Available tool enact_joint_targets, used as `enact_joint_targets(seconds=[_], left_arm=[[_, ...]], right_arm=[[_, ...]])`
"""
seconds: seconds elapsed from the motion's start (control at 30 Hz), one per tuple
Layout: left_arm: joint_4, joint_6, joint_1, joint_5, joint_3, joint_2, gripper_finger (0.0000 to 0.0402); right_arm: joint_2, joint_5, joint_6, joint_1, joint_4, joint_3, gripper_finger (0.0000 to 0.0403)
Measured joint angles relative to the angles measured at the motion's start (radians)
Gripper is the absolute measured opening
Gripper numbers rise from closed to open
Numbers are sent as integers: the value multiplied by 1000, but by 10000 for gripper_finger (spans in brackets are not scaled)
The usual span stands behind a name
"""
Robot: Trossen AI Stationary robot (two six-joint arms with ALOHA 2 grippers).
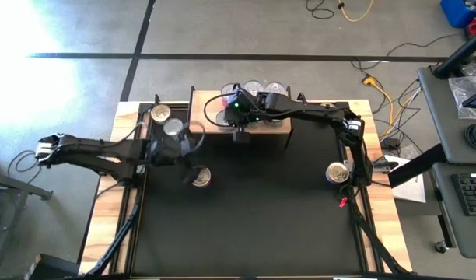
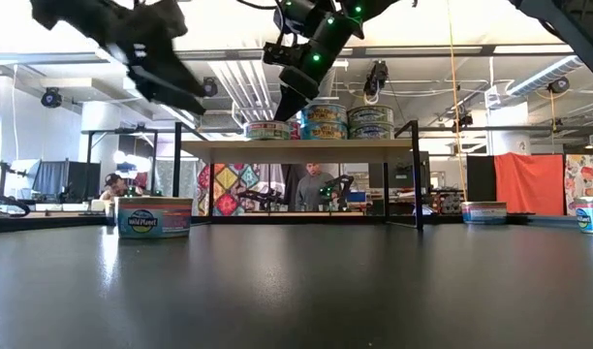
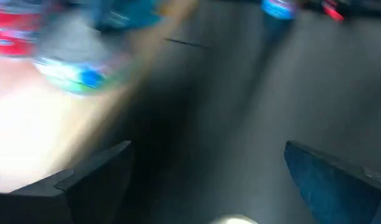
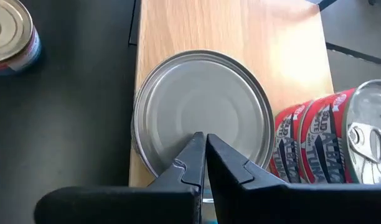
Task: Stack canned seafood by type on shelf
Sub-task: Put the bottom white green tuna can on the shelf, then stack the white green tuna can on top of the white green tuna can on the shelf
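Right gripper [image 4: 205, 163]: jaws pinched together, empty, tips over plain silver-lidded tin [image 4: 203, 115] at shelf [image 4: 240, 28] end; red-label tuna stack [image 4: 315, 146] just beside

Left gripper [image 1: 193, 148]: jaws spread wide, empty, above worktop [image 1: 261, 210] near loose tin [image 1: 201, 178]

Judgement: left picks next
- centre jaws over tin, descend straight, close across rim
- match label to stack before placing
- right arm should clear shelf first; collision risk

More tins: two at left edge [image 1: 166, 121], two at right [image 1: 337, 173]

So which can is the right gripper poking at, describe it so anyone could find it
Start at the shelf, the light-wood board at the table's far edge. The can lies at its end, under the shut right gripper. Its plain silver lid has no pull tab, unlike the red-labelled tuna cans beside it.
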Motion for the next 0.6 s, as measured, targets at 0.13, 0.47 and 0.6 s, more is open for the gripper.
enact_joint_targets(seconds=[0.13, 0.47, 0.6], left_arm=[[8, -24, -126, 2, -61, -19, 398], [15, -217, -325, -57, -114, 10, 398], [14, -300, -401, -180, -145, 39, 398]], right_arm=[[-14, 47, 0, 1, -21, 11, 12], [-15, 82, 27, 33, -37, 112, 12], [-15, 77, 50, 59, -36, 119, 12]])
